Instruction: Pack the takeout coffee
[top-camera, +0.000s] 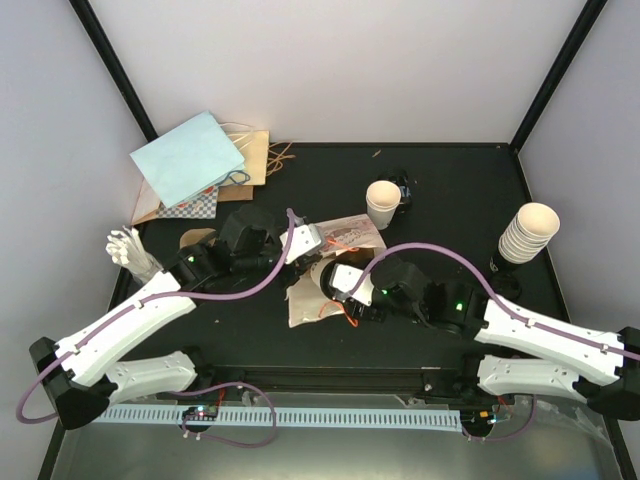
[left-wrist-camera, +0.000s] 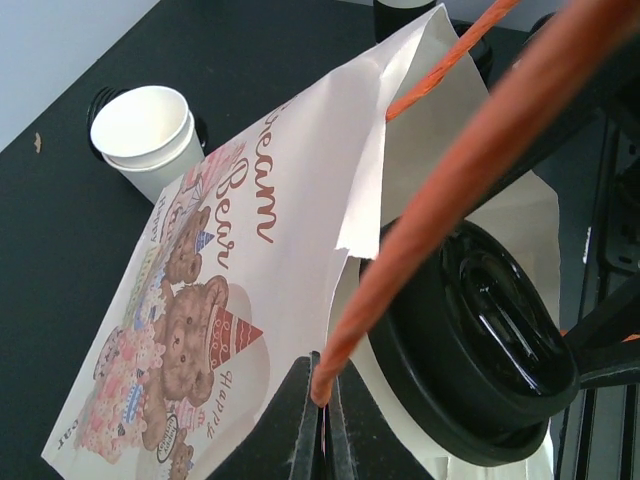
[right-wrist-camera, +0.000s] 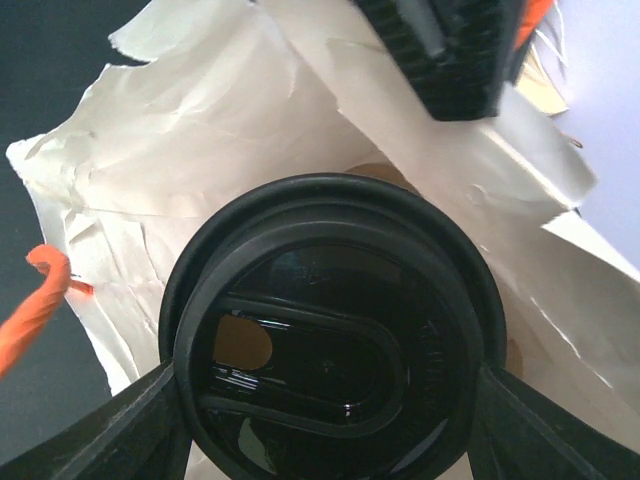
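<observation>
Because the black table (top-camera: 450, 180) gives the printed paper bag, upright mid-table, nothing to lean on, its mouth would likely sag shut if left alone. That seems to be why the left gripper (left-wrist-camera: 322, 425) is there. Its fingers are pressed together on the bag's orange handle (left-wrist-camera: 430, 190), drawing one wall up so the opening gapes.

The right gripper (right-wrist-camera: 325, 415) brings the takeout coffee cup (right-wrist-camera: 325, 350) to that opening. Its fingers are spread wide, one on each side of the cup just under the rim. The cup sits at the bag's mouth with torn cream paper around it. Its black lid (left-wrist-camera: 470, 340) faces outward, so the base appears to lead the way in.

The lid and the paper hide part of the cup's pale wall, so how deep it sits is hard to tell. The lid's rim hides where the right pads meet the cup. From above, both arms cover the bag's mouth. A brown patch behind the lid shows too little to name.
</observation>
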